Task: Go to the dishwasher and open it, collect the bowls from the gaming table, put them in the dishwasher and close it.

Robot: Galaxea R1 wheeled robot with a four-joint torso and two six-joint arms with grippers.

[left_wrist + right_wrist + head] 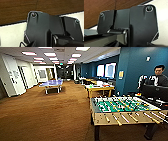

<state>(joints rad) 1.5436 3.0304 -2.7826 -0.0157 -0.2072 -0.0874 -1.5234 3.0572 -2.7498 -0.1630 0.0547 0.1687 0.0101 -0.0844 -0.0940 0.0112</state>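
The gaming table (99, 87), white-topped with a yellow edge, stands a few metres ahead to the right, just past the foosball table. Colourful items lie on it, but they are too small for me to pick out the bowls. The dishwasher is out of view. Both wrist views look past my own dark plate at brown carpet (16, 11) and a pale surface (11, 33).
A foosball table (122, 109) stands close at the front right. A person (157, 77) sits behind a dark monitor (155, 92) at the far right. A blue ping-pong table (51, 84) stands far left of centre. Open brown carpet (45, 112) stretches ahead and left.
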